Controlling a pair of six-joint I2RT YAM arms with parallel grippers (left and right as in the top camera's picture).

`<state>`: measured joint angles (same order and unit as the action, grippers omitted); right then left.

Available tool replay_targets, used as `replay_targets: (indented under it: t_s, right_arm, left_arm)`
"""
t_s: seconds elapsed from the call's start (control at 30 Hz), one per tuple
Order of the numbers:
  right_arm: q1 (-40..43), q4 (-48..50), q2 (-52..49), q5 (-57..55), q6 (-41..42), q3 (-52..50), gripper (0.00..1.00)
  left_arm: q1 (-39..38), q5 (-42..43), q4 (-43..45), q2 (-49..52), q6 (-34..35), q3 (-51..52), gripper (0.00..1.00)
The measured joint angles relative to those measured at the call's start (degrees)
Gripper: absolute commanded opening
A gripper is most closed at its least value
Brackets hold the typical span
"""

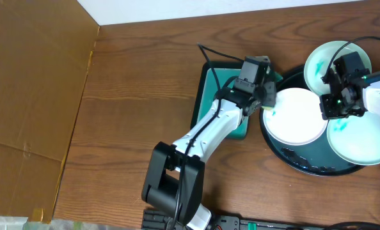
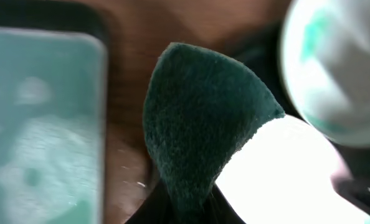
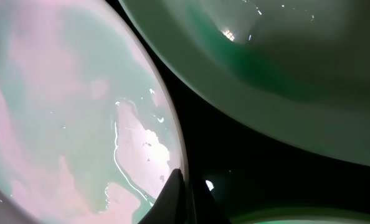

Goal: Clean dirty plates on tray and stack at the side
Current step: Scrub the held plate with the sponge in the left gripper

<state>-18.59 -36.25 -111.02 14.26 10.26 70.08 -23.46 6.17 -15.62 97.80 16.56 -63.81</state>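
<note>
Three smeared round white plates (image 1: 294,115) sit on the round black tray (image 1: 305,167). The left hand (image 1: 265,96) pinches a dark green pad (image 2: 197,124), so wiping the nearest plate should come next. Whether the right hand (image 1: 341,102) grips anything I cannot tell.

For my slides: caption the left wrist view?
Left pincer pinching a green pad at a white plate's edge, teal dish alongside.

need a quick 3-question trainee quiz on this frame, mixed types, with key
1. How many plates lie on the tray?
2. True or false: the left gripper holds a dark green pad.
3. The right gripper is: A) above the tray, among the plates; B) off to the tray's side; C) out of view.
Key: 1 three; 2 true; 3 A.
</note>
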Motion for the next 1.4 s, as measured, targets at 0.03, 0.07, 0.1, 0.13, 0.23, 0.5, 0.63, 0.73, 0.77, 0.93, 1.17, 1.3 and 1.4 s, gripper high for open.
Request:
replay_targets:
  t_s: [0.03, 0.07, 0.1, 0.13, 0.23, 0.5, 0.63, 0.73, 0.77, 0.93, 1.17, 1.3, 1.4]
  right_arm:
    - [0.0, 0.0, 0.0, 0.0, 0.0, 0.0, 0.02]
    - [0.0, 0.0, 0.0, 0.0, 0.0, 0.0, 0.02]
    - [0.0, 0.0, 0.0, -0.1, 0.0, 0.0, 0.02]
    - [0.0, 0.0, 0.0, -0.1, 0.0, 0.0, 0.02]
    - [0.0, 0.1, 0.0, -0.2, 0.0, 0.0, 0.01]
    - [0.0, 0.2, 0.0, -0.6, 0.0, 0.0, 0.02]
    - [0.0, 0.1, 0.0, -1.0, 0.0, 0.0, 0.01]
    - [0.0, 0.2, 0.0, -1.2, 0.0, 0.0, 0.01]
    - [0.0, 0.2, 0.0, -1.2, 0.0, 0.0, 0.02]
    - [0.0, 0.4, 0.0, -1.0, 0.0, 0.0, 0.01]
    - [0.0, 0.5, 0.0, -1.0, 0.0, 0.1, 0.01]
    - [0.0, 0.9, 0.0, -0.6, 0.0, 0.3, 0.02]
    - [-0.1, 1.1, 0.0, -0.1, 0.0, 0.4, 0.02]
  left_arm:
    - [-0.2, 2.0, -0.8, 0.2, 0.0, 0.0, 0.07]
    - [-0.3, 3.8, -1.4, 0.6, 0.1, 0.0, 0.07]
    - [-0.5, 5.6, -1.9, 1.2, 0.1, 0.0, 0.07]
    - [-0.8, 7.2, -2.0, 2.0, 0.2, 0.0, 0.07]
    - [-1.9, 11.4, -1.9, 4.8, 0.2, 0.0, 0.07]
    - [-3.5, 15.6, 6.1, 13.4, 0.2, 0.0, 0.07]
    - [-3.6, 15.0, 10.5, 14.7, 0.1, 0.0, 0.07]
    - [-4.0, 11.5, 11.8, 14.9, 0.1, 0.0, 0.07]
    - [-4.3, 10.0, 12.0, 14.9, 0.1, 0.0, 0.07]
    - [-5.8, 1.1, 12.5, 14.9, -0.2, -0.3, 0.07]
    - [-6.3, -8.2, 12.7, 14.8, -2.5, -0.5, 0.07]
    - [-6.3, -12.1, 12.2, 14.3, -3.9, -0.5, 0.07]
    - [-6.3, -14.1, 11.6, 13.8, -4.6, -0.4, 0.07]
